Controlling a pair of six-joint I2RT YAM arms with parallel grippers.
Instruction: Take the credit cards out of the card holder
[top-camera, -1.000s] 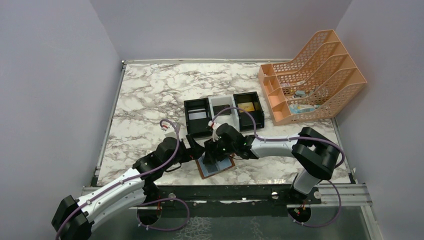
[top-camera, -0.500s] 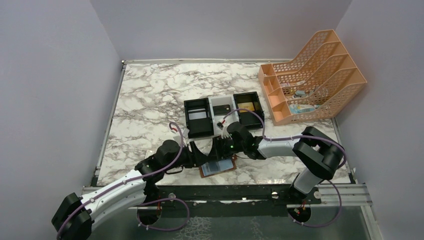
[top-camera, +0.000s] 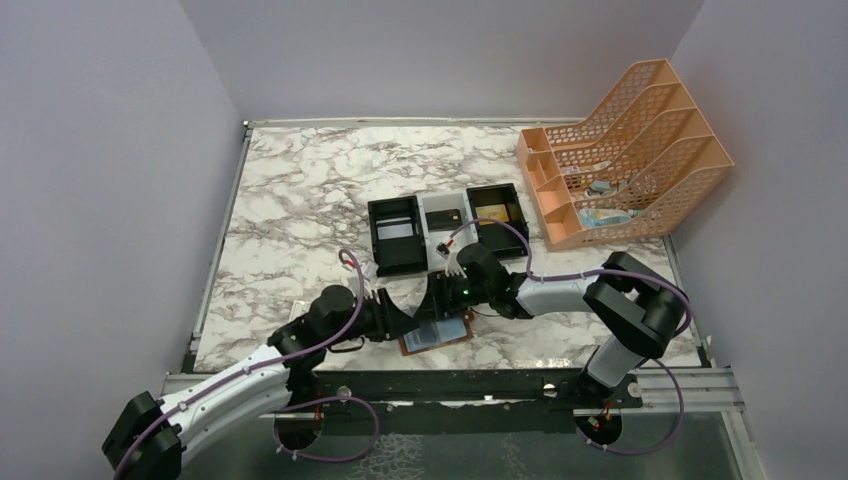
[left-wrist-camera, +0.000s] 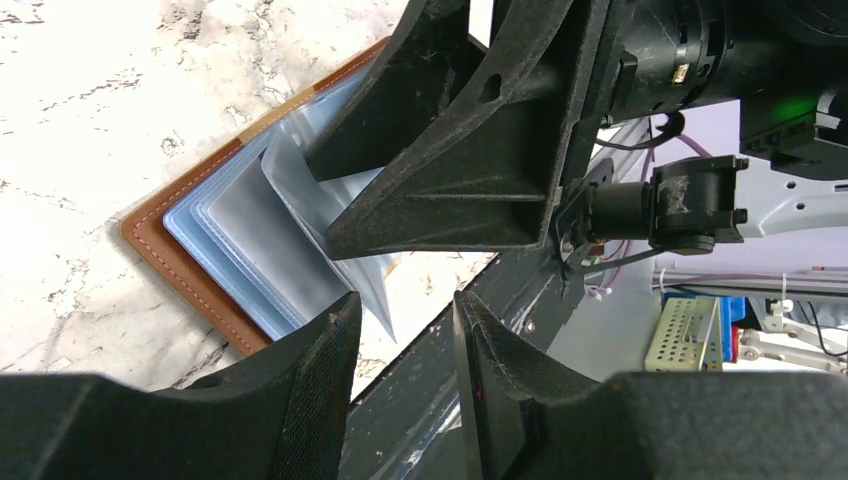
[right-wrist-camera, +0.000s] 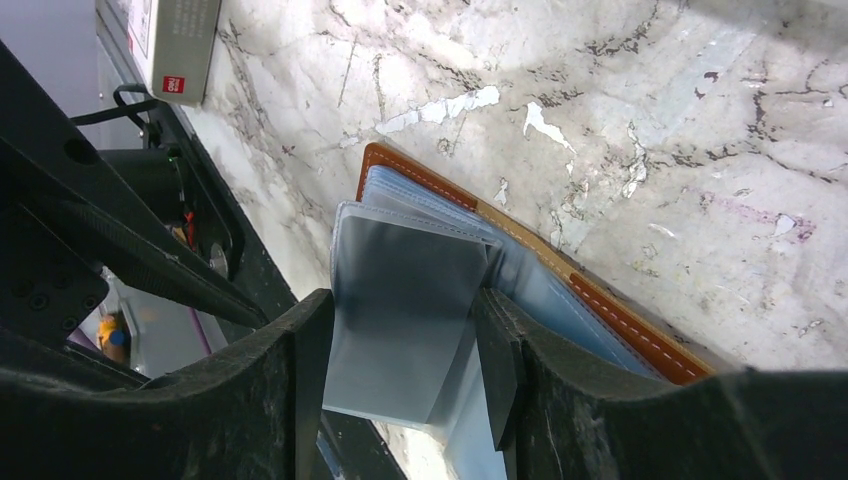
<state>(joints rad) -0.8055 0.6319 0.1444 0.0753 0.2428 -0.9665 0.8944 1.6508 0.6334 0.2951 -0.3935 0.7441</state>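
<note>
Right gripper (right-wrist-camera: 400, 335) clasps wallet (right-wrist-camera: 545, 275); marble table (top-camera: 300, 190), lilac walls (top-camera: 100, 150).

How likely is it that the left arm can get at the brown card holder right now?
Probably yes: the left gripper hovers right at the card holder's edge, nothing between them. The right gripper straddles one raised sleeve, crowding the space.

Marble table (top-camera: 300, 190): card holder (top-camera: 450, 333), compartment tray (top-camera: 400, 262), orange rack (top-camera: 640, 130).

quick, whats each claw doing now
Left claw: open, nothing clamped.
Right claw: shut on the pale blue plastic sleeve of the brown leather card holder.
</note>
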